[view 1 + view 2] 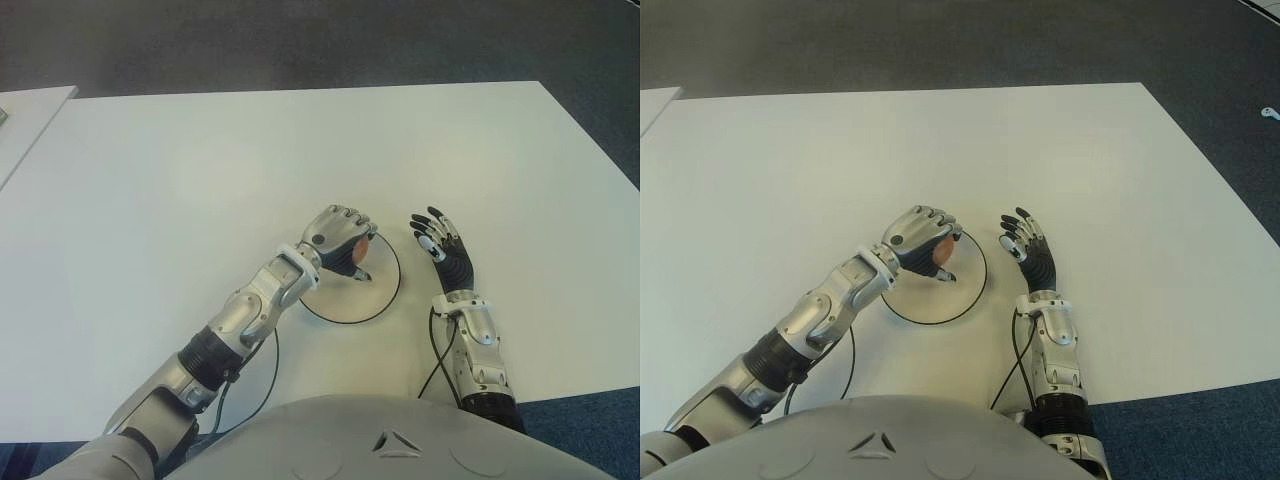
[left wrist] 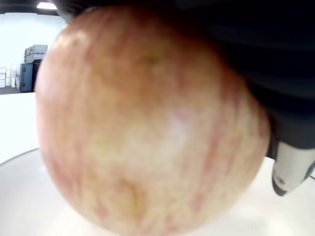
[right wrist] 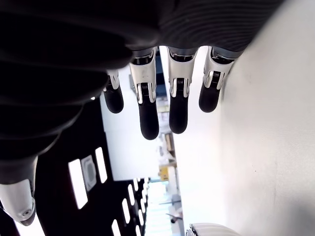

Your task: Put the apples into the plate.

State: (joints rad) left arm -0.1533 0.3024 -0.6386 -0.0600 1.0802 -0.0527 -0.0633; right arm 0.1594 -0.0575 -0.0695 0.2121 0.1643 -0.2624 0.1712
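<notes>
A reddish-yellow apple (image 2: pixel 147 132) fills the left wrist view, clasped in my left hand (image 1: pixel 345 245). In the eye views that hand is over the white round plate (image 1: pixel 385 295), with the apple (image 1: pixel 360 251) showing between the curled fingers, just above the plate's surface. My right hand (image 1: pixel 438 243) shows to the right of the plate, fingers (image 3: pixel 147 105) straight and spread, holding nothing.
The white table (image 1: pixel 200 180) stretches wide to the left and back. A second white surface (image 1: pixel 25 115) shows at the far left beyond a gap. Dark carpet (image 1: pixel 300 40) lies past the table's far edge. Black cables (image 1: pixel 440 360) run near both forearms.
</notes>
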